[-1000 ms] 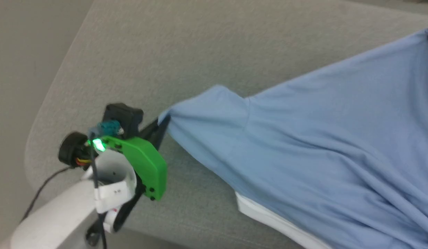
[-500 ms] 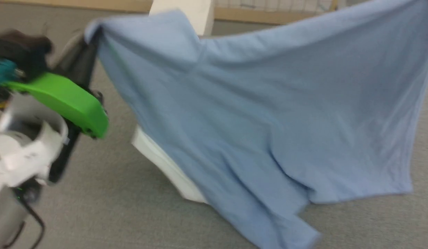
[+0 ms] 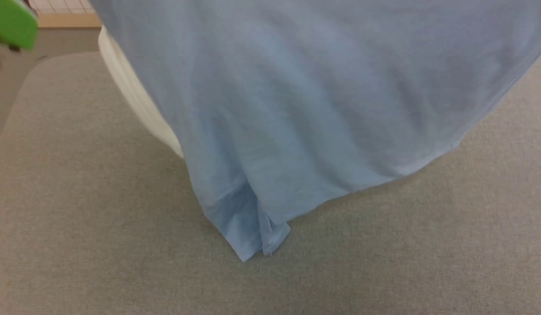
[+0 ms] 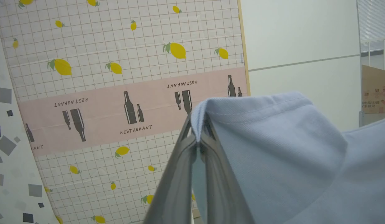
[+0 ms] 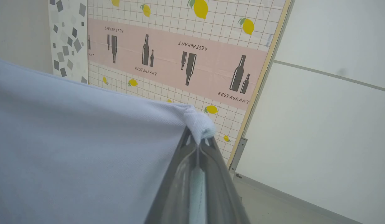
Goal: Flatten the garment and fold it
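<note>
The garment, a light blue shirt, hangs in the air across the upper head view, its lowest corner reaching down to the grey table. A strip of its white collar shows along its left edge. In the left wrist view my left gripper is shut on a hemmed edge of the garment. Over in the right wrist view my right gripper pinches a bunched corner of the garment, also shut. Both arms hold the cloth raised, facing a wall.
A patterned panel with lemons and bottles stands behind, next to a white wall. The green cover of my left wrist shows at the head view's top left. The table's rounded corner lies at the left.
Both grippers have lifted the garment off the table, so it now hangs. The head camera has tilted too, and my left arm has slid to the frame's top left corner.
</note>
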`<state>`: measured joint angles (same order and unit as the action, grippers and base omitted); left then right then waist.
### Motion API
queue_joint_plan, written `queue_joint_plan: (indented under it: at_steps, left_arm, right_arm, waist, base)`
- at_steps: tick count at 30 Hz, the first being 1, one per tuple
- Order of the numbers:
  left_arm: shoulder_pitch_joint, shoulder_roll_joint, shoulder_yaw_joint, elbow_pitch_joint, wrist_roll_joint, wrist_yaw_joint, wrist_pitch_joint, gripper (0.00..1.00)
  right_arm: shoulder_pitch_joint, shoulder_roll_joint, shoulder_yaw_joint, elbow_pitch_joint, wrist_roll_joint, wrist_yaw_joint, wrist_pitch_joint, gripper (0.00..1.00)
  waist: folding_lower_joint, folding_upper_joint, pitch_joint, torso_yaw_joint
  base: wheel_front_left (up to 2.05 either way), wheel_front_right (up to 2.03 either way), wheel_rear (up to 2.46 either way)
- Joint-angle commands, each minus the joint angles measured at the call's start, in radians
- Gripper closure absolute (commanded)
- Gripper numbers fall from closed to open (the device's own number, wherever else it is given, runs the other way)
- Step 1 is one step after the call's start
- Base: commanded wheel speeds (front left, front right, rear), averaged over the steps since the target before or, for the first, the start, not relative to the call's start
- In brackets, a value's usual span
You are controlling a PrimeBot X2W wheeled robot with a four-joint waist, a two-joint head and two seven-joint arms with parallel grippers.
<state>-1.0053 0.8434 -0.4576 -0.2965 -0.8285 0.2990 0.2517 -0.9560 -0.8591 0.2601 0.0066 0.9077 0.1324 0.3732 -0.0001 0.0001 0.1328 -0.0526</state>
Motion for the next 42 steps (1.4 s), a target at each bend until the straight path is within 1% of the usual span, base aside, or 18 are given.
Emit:
queue_joint_plan:
  at_steps: [1, 4, 5, 8, 12, 14, 18, 22, 26, 31, 35, 39, 42]
  left_arm:
    - [-0.046, -0.013, -0.004, 0.029, -0.011, -0.021, 0.011, 1.00]
    - [-0.147, -0.035, -0.019, 0.118, -0.014, -0.071, 0.043, 1.00]
    - [-0.202, -0.047, -0.031, 0.169, -0.005, -0.101, 0.053, 1.00]
    - [-0.333, -0.078, -0.063, 0.293, 0.027, -0.164, 0.073, 1.00]
    - [-0.541, -0.136, -0.100, 0.481, 0.088, -0.242, 0.080, 1.00]
    - [-0.660, -0.176, -0.113, 0.583, 0.127, -0.268, 0.064, 1.00]
    - [-0.862, -0.246, -0.129, 0.764, 0.195, -0.301, 0.004, 1.00]
    - [-1.026, -0.301, -0.125, 0.928, 0.248, -0.307, -0.102, 1.00]
    - [-1.138, -0.341, -0.126, 1.051, 0.281, -0.321, -0.216, 1.00]
    - [-1.202, -0.380, -0.138, 1.165, 0.297, -0.356, -0.315, 1.00]
    - [-1.177, -0.404, -0.158, 1.231, 0.290, -0.387, -0.355, 1.00]
    - [-1.079, -0.433, -0.182, 1.264, 0.268, -0.409, -0.383, 1.00]
    - [-0.959, -0.451, -0.200, 1.267, 0.243, -0.418, -0.404, 1.00]
  right_arm:
    - [-0.027, 0.014, 0.003, 0.006, -0.015, -0.002, -0.004, 1.00]
    - [-0.081, 0.027, 0.021, 0.035, -0.044, -0.002, -0.011, 1.00]
    - [-0.114, 0.040, 0.029, 0.060, -0.054, -0.002, -0.020, 1.00]
    - [-0.206, 0.068, 0.070, 0.115, -0.084, -0.002, -0.054, 1.00]
    - [-0.370, 0.130, 0.122, 0.243, -0.106, -0.002, -0.113, 1.00]
    - [-0.471, 0.162, 0.152, 0.324, -0.121, -0.002, -0.147, 1.00]
    - [-0.648, 0.219, 0.202, 0.466, -0.147, -0.002, -0.235, 1.00]
    - [-0.786, 0.279, 0.214, 0.626, -0.143, -0.002, -0.325, 1.00]
    - [-0.874, 0.314, 0.234, 0.744, -0.135, -0.002, -0.408, 1.00]
    - [-0.907, 0.325, 0.287, 0.809, -0.110, -0.002, -0.474, 1.00]
    - [-0.889, 0.314, 0.340, 0.834, -0.078, -0.002, -0.496, 1.00]
    - [-0.833, 0.304, 0.398, 0.853, -0.054, -0.002, -0.512, 1.00]
    - [-0.765, 0.299, 0.452, 0.857, -0.040, -0.002, -0.525, 1.00]
  waist:
    - [0.0001, -0.0001, 0.066, -0.028]
    - [0.0001, -0.0001, 0.132, -0.046]
    - [0.0001, -0.0001, 0.165, -0.053]
    - [0.0001, -0.0001, 0.241, -0.072]
    - [0.0001, -0.0001, 0.343, -0.098]
    - [0.0001, -0.0001, 0.391, -0.108]
    - [0.0001, -0.0001, 0.460, -0.127]
    - [0.0001, -0.0001, 0.499, -0.138]
    - [0.0001, -0.0001, 0.527, -0.137]
    - [0.0001, -0.0001, 0.562, -0.119]
    - [0.0001, -0.0001, 0.582, -0.095]
    - [0.0001, -0.0001, 0.576, -0.065]
    - [0.0001, -0.0001, 0.548, -0.046]
  base:
    - [0.00, 0.00, 0.00]
    - [0.00, 0.00, 0.00]
    - [0.00, 0.00, 0.00]
    - [0.00, 0.00, 0.00]
    - [0.00, 0.00, 0.00]
    - [0.00, 0.00, 0.00]
    - [0.00, 0.00, 0.00]
    - [0.00, 0.00, 0.00]
    - [0.00, 0.00, 0.00]
    - [0.00, 0.00, 0.00]
    - [0.00, 0.00, 0.00]
    - [0.00, 0.00, 0.00]
    - [0.00, 0.00, 0.00]
